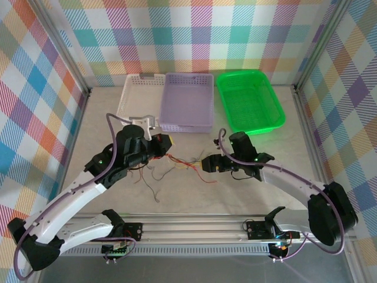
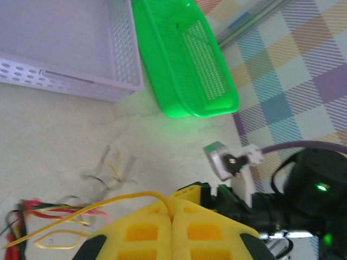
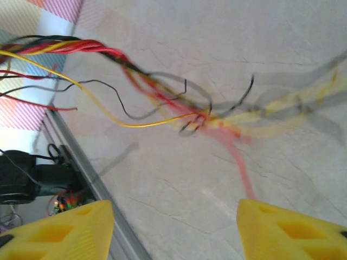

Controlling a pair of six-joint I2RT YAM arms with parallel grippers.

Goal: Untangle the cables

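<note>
The cables (image 1: 185, 164) hang in a tangle of red, yellow and black strands in the air between the two grippers. My left gripper (image 1: 166, 146) sits at the tangle's left end. In the left wrist view its yellow fingers (image 2: 173, 208) are pressed together on one yellow cable (image 2: 108, 199), which arcs away to the left toward the red and black strands (image 2: 38, 208). My right gripper (image 1: 206, 165) is at the tangle's right end. Its jaws (image 3: 173, 230) stand wide open with nothing between them. The knot of cables (image 3: 195, 116) hangs just beyond, and a blurred red strand (image 3: 241, 168) trails toward the right finger.
A white basket (image 1: 136, 94), a purple basket (image 1: 187, 100) and a green basket (image 1: 250, 100) stand in a row at the back. Loose thin wires (image 1: 154, 188) lie in front of the tangle. A metal rail (image 1: 194, 227) runs along the near edge.
</note>
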